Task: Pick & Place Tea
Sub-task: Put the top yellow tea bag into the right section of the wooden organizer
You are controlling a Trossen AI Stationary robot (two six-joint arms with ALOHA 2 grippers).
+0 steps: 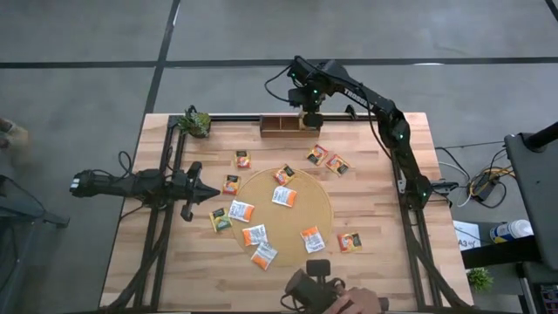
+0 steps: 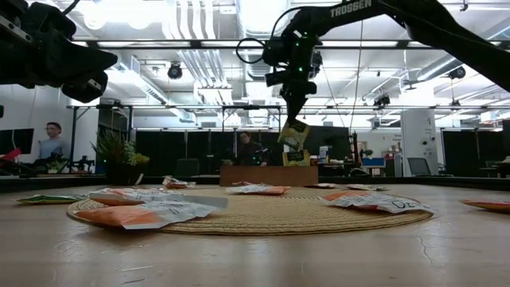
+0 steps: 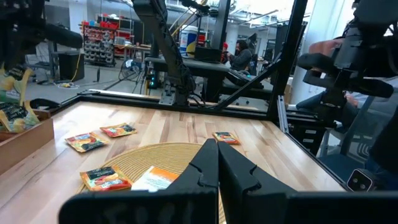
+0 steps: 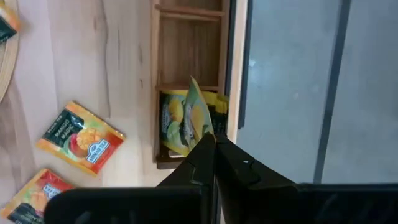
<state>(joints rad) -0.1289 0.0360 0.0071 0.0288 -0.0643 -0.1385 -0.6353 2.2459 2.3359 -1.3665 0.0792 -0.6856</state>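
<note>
Two arms work at the wooden table (image 1: 375, 174), and near to far they run from the idle one to the busy one. Closest to the front edge, the left gripper (image 1: 212, 194) hangs well above the left side of the table, its arm stretched out level from the left and pointing toward the round mat (image 1: 321, 202); its fingers are pressed together on nothing. Around and on the mat lie the tea sachets (image 1: 284, 196), about a dozen, flat and scattered, some on the weave and some on the bare wood beside it. Farther back, the right arm reaches from its base on the right, folds at the elbow and bends its wrist straight down over the far edge. There the right gripper (image 2: 293, 112) pinches a green and yellow sachet (image 2: 294, 134) by its top edge, hanging above the wooden tray (image 4: 186, 81), over the end compartment where more of that kind (image 4: 174, 127) already sit.
</note>
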